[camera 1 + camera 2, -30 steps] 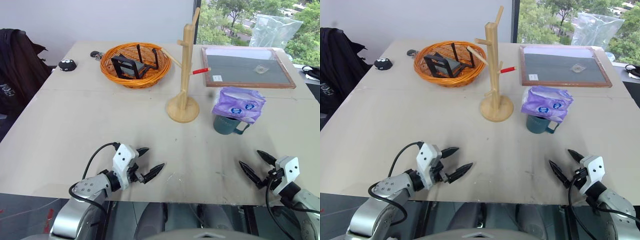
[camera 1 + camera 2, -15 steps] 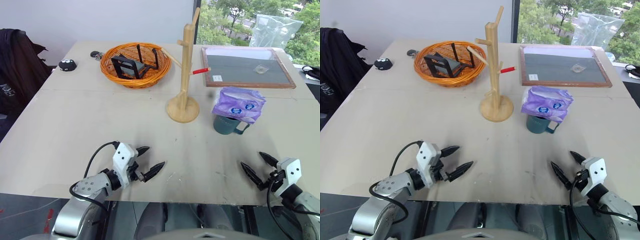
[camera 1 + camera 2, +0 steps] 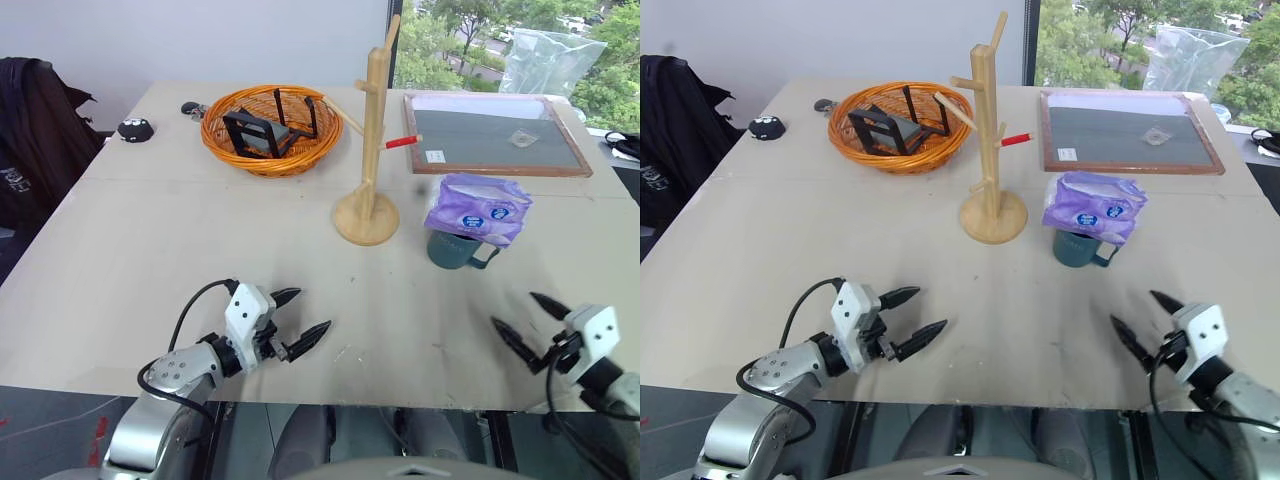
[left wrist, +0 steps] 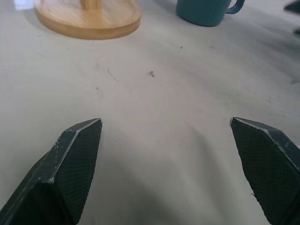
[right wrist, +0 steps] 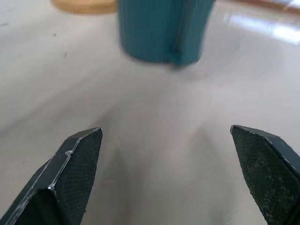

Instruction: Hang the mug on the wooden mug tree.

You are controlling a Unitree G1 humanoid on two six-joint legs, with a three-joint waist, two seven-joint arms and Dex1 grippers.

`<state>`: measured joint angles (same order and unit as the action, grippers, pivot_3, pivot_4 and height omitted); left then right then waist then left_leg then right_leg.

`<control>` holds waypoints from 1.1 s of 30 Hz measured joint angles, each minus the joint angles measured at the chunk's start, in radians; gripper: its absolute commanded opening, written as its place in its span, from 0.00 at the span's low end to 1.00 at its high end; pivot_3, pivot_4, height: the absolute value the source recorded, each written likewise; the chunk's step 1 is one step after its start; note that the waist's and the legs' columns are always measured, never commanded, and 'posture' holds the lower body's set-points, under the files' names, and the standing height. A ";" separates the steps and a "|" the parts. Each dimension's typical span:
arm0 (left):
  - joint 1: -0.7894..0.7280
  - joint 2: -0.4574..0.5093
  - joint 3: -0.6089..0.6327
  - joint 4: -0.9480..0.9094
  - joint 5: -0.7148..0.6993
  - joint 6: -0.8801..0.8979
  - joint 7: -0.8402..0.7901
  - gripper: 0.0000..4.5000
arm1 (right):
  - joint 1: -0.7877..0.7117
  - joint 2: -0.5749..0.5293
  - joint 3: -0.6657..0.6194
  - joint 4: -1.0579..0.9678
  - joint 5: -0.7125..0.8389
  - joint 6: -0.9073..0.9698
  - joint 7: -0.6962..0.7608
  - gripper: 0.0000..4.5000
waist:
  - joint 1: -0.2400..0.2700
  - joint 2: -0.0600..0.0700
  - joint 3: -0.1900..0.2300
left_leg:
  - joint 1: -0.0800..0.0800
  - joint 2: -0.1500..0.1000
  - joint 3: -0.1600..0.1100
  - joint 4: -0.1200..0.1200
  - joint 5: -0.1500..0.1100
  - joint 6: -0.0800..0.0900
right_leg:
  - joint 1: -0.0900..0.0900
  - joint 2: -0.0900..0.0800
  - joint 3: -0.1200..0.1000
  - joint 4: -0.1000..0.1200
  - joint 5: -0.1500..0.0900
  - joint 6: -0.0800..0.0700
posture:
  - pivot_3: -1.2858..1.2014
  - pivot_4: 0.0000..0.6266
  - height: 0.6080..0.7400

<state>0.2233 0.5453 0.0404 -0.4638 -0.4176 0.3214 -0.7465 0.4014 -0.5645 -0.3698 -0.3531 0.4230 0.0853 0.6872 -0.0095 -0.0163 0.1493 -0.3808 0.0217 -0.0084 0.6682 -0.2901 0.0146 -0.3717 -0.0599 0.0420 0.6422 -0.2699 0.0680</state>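
pale tabletop [image 3: 180,230] stretches back to a window, with an orange wicker basket [image 3: 270,128] toward the far edge. since a second ago the right gripper [image 3: 533,322] has lifted and drifted outward along the near edge, its jaws spread wide and empty; the left gripper [image 3: 300,318] has hardly shifted, its jaws also apart with nothing between them. so the approach looks only just begun. the mug [image 3: 456,250] stands well ahead of the right jaws, roughly centred between them in the right wrist view, just beside the wooden mug tree [image 3: 371,140]. a purple packet [image 3: 478,208] lies on top of the mug, hiding its rim and mouth; its handle is just visible, turned away from the tree.
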 measured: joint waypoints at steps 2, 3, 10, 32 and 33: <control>-0.039 0.025 0.016 -0.030 -0.027 0.026 -0.004 1.00 | -0.028 -0.090 -0.081 -0.093 0.069 0.080 -0.001 0.98 | 0.000 0.000 0.000 | 0.000 0.000 -0.001 0.000 0.000 0.000 | 0.000 0.000 0.000 0.000 0.000 0.000 | 0.52 0.24 0.98; -0.065 0.039 0.027 -0.048 -0.048 0.040 -0.011 1.00 | -0.058 -0.127 -0.118 -0.141 0.098 0.110 -0.004 0.98 | -0.001 0.000 0.000 | 0.000 0.000 -0.001 0.000 0.000 0.000 | 0.000 0.001 0.000 0.000 0.000 0.000 | 0.52 0.24 0.98; -0.260 0.097 0.015 -0.109 -0.205 0.139 -0.100 1.00 | -0.399 -0.256 0.029 -0.234 0.110 0.285 -0.058 0.98 | -0.002 -0.002 0.000 | -0.001 0.000 -0.001 0.001 0.000 0.000 | -0.001 0.004 0.000 0.000 0.000 0.000 | 0.52 0.24 0.98; -0.342 0.120 -0.012 -0.158 -0.215 0.235 -0.013 1.00 | -0.663 -0.088 0.458 -0.009 -0.338 0.191 -0.143 0.98 | -0.001 -0.002 0.000 | -0.011 -0.001 -0.002 0.002 0.003 -0.004 | -0.009 0.003 -0.001 0.000 0.000 0.000 | 0.52 0.24 0.98; -0.342 0.120 -0.012 -0.158 -0.215 0.235 -0.011 1.00 | -0.666 -0.088 0.461 -0.001 -0.348 0.187 -0.148 0.98 | -0.001 -0.002 0.000 | -0.011 -0.001 -0.002 0.002 0.003 -0.005 | -0.009 0.003 -0.001 0.000 0.000 0.000 | 0.52 0.24 0.98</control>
<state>-0.1184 0.6651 0.0281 -0.6217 -0.6323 0.5562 -0.7577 -0.2644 -0.6528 0.0917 -0.3541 0.0750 0.2728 0.5389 -0.0106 -0.0184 0.1497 -0.3914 0.0212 -0.0107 0.6703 -0.2874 0.0101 -0.3807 -0.0566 0.0412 0.6424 -0.2694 0.0683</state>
